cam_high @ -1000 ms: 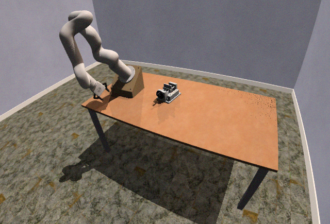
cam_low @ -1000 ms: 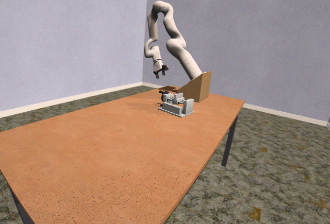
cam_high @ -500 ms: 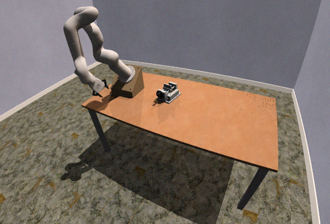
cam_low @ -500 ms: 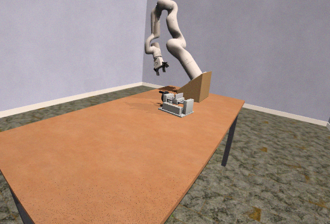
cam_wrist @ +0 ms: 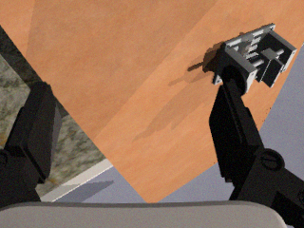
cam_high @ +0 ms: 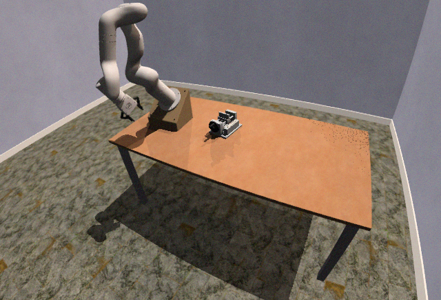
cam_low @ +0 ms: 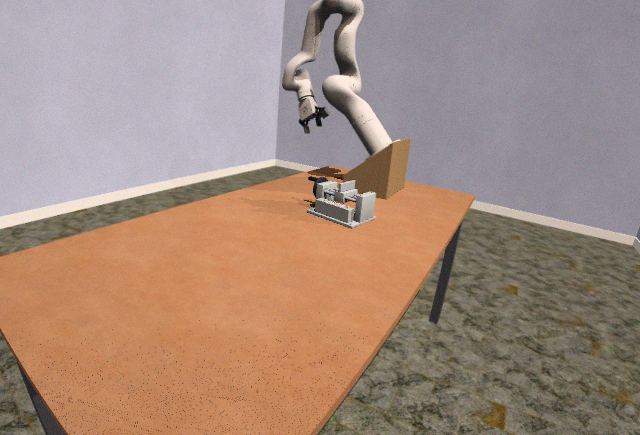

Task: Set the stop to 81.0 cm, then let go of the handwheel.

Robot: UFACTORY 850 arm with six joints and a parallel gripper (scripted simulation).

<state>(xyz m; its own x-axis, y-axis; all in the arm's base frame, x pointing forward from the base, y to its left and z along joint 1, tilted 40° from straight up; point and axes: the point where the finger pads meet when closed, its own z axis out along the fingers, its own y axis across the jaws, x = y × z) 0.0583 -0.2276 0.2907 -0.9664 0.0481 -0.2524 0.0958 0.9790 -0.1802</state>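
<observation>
We see a blocky grey stop fixture (cam_high: 227, 123) with a round dark handwheel (cam_high: 213, 125) on a smooth orange table (cam_high: 284, 168).

The fixture sits near the table's arm end, just beside a tan wedge-shaped mount (cam_high: 178, 113) carrying the glossy white arm (cam_high: 110, 50); nothing stands between them. The arm arches high, folds down (past the table corner), and its gripper (cam_high: 130, 110) hangs well apart from the handwheel, black fingers spread wide and holding nothing.
</observation>
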